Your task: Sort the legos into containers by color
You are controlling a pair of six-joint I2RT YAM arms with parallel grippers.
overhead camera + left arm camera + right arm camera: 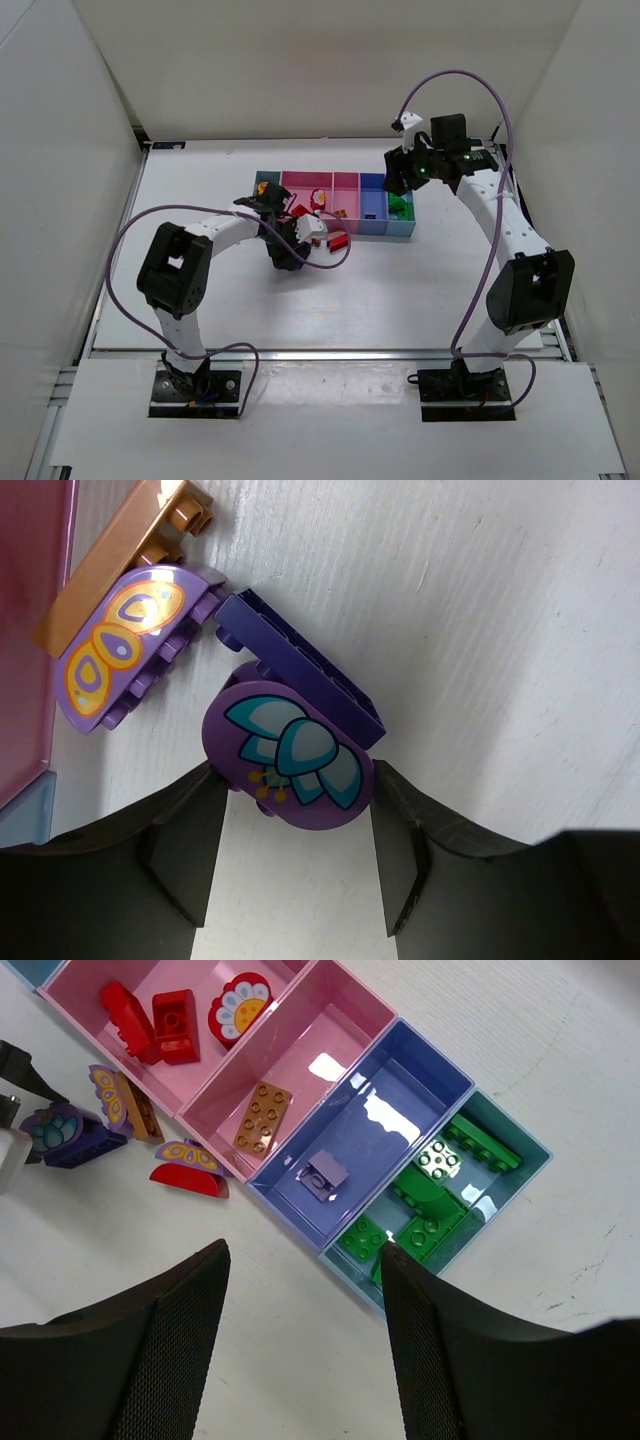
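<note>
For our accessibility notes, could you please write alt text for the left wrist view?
The left gripper straddles a round purple piece with a teal flower print, lying on the white table against a dark purple brick. Beyond lie a lilac butterfly-print piece and a brown plate, beside a pink bin.

Top view: taken from high behind the near edge of the table (400, 290), tilted down; bins (346, 190) seen small and far. Left wrist: held very close, just beside the bins. Right wrist: held higher above the bins. Shared by both wrist views: flower piece (288, 750).
</note>
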